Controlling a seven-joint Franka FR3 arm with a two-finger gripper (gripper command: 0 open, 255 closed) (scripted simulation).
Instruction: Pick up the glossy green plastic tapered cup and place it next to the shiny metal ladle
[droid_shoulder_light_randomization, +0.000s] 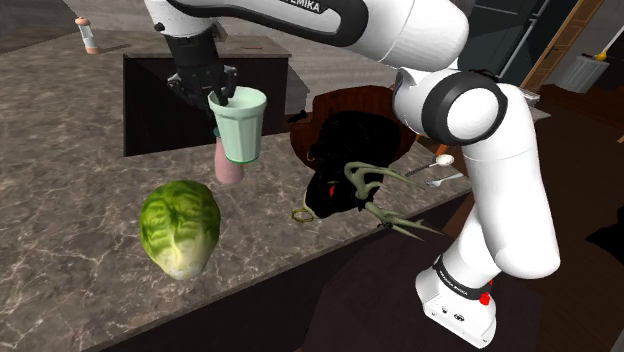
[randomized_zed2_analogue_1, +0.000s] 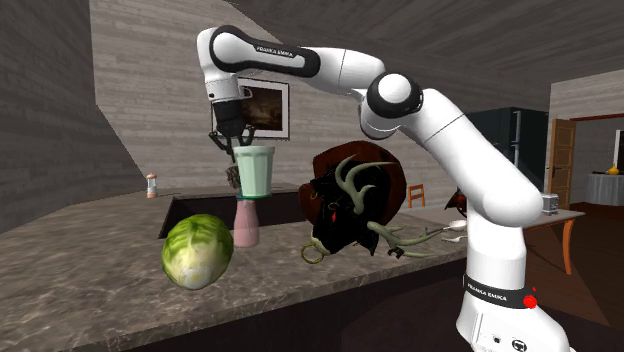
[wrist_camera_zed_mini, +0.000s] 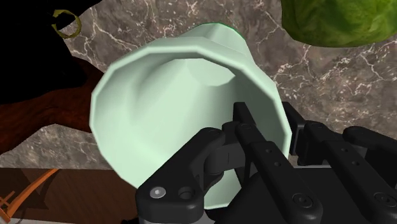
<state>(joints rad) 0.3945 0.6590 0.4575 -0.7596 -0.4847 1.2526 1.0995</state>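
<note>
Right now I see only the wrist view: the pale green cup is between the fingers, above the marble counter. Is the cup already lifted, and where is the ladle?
Observer: Yes. In the shoulder view the cup hangs clear of the counter, with the gripper clasping its rim.
Operator: Is something under it?
Observer: A pink bottle-like thing stands on the counter just below it, as the second exterior view shows.
Operator: And where must I go?
Observer: The ladle lies toward the shoulder view's right, beyond a black antlered head that sits between it and the cup.
</note>
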